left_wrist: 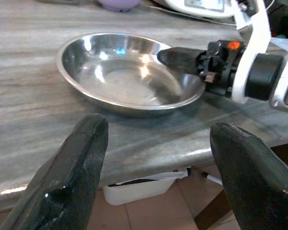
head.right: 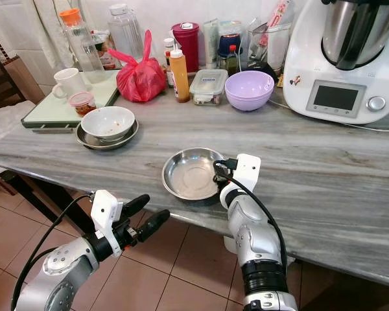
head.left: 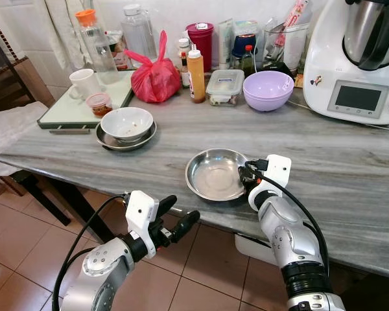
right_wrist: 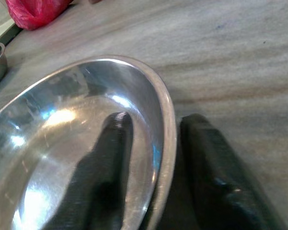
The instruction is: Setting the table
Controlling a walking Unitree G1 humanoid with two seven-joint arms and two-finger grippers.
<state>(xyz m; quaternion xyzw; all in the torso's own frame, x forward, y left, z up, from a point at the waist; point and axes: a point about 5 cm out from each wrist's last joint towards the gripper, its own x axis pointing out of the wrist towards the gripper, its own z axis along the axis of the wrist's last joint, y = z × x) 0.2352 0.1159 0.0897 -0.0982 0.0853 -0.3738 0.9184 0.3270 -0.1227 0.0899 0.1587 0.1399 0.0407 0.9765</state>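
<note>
Steel plate point(head.left: 215, 173): shallow, round, shiny metal, with a low sloping wall and a thin rolled rim. Upright and empty, bright light spots on the flat bottom. Lies in the lower middle of the left eye frame, on the grey stone table point(head.left: 350, 175), close to the near edge. Right side of the rim between the open fingers of the right gripper point(head.left: 245, 175): one black finger point(right_wrist: 108, 158) inside, clear of the inner wall, the other one point(right_wrist: 216, 167) outside the rim, on the table surface. In the left wrist frame, plate in the upper middle.
</note>
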